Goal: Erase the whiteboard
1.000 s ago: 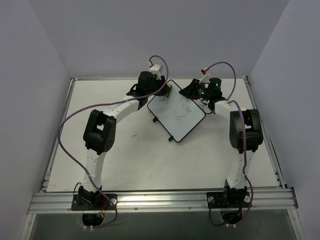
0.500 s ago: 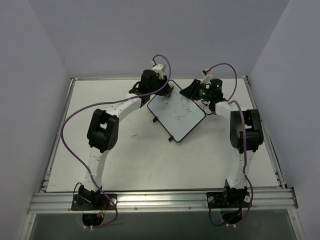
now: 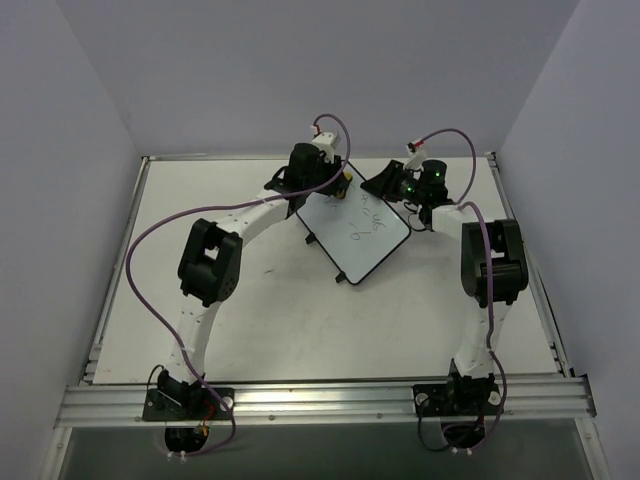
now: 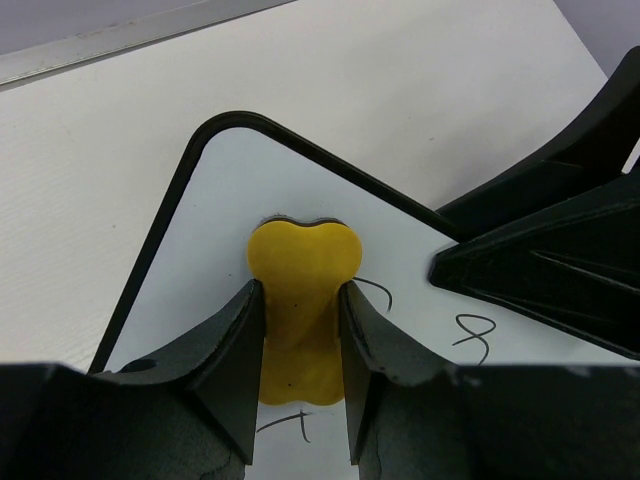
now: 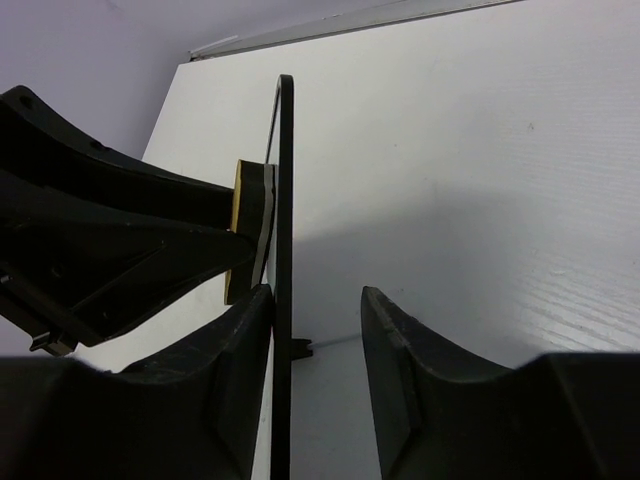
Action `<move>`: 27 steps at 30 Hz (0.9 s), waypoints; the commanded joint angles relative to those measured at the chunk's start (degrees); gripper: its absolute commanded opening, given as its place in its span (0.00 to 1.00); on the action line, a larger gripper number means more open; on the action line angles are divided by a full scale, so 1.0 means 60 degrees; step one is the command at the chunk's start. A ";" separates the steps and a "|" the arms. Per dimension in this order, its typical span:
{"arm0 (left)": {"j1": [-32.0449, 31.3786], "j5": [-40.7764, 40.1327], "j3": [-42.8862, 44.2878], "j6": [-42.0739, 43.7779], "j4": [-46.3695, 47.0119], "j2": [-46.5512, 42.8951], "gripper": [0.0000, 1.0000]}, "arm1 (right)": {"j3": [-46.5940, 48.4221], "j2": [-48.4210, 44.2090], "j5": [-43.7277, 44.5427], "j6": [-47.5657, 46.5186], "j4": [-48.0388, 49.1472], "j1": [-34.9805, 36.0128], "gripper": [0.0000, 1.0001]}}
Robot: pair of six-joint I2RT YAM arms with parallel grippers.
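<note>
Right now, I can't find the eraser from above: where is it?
In the left wrist view, the eraser sits clamped in the left tool, pressed on the whiteboard near its far corner.

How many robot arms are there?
2. The left arm reaches from the left, its claw holding the eraser on the board; the right arm reaches the board from the right.

The left gripper (image 4: 300, 296), clamped on the yellow eraser (image 4: 303, 255), has slid to the right along the far edge of the whiteboard (image 3: 365, 245). Its elbow (image 3: 208, 265) has swung to the right with it. The scribbles that sat near the board's far left corner no longer show from above.
</note>
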 commanded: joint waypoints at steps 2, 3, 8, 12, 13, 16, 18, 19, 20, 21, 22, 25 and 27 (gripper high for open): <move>-0.0143 -0.0004 -0.0140 0.0144 0.0152 -0.0132 0.02 | -0.0290 -0.0420 -0.0182 -0.0055 -0.0208 -0.0044 0.23; -0.0172 -0.0004 -0.0170 0.0144 0.0167 -0.0147 0.02 | -0.0291 -0.0434 -0.0196 -0.0055 -0.0208 -0.0029 0.20; -0.0216 -0.0078 -0.0345 0.0159 0.0211 -0.0205 0.02 | -0.0291 -0.0493 -0.0197 -0.0084 -0.0223 -0.0044 0.06; -0.0217 -0.0063 -0.0419 0.0188 0.0211 -0.0235 0.02 | -0.0290 -0.0551 -0.0211 -0.0143 -0.0252 -0.0044 0.00; -0.0231 -0.0063 -0.0419 0.0203 0.0197 -0.0235 0.02 | -0.0276 -0.0551 -0.0226 -0.0157 -0.0252 -0.0029 0.00; -0.0319 -0.0048 -0.0405 0.0290 0.0080 -0.0191 0.02 | -0.0261 -0.0581 -0.0197 -0.0245 -0.0310 0.0000 0.00; -0.0392 -0.0092 -0.0331 0.0349 0.0006 -0.0147 0.02 | -0.0232 -0.0595 -0.0182 -0.0318 -0.0427 0.0029 0.00; -0.0421 -0.0107 -0.0317 0.0393 -0.0037 -0.0147 0.02 | -0.0203 -0.0624 -0.0182 -0.0377 -0.0457 0.0044 0.00; -0.0494 -0.0136 -0.0331 0.0408 -0.0081 -0.0147 0.02 | -0.0203 -0.0625 -0.0167 -0.0406 -0.0486 0.0058 0.00; -0.0538 -0.0180 -0.0375 0.0451 -0.0096 -0.0147 0.02 | -0.0188 -0.0654 -0.0153 -0.0436 -0.0515 0.0073 0.00; -0.0597 -0.0209 -0.0419 0.0452 -0.0096 -0.0190 0.02 | -0.0173 -0.0640 -0.0153 -0.0450 -0.0516 0.0073 0.00; -0.0817 -0.0341 -0.0784 0.0452 -0.0009 -0.0366 0.02 | -0.0159 -0.0640 -0.0153 -0.0480 -0.0545 0.0102 0.00; -0.0977 -0.0400 -0.1062 0.0423 0.0123 -0.0483 0.02 | -0.0159 -0.0625 -0.0138 -0.0480 -0.0545 0.0117 0.00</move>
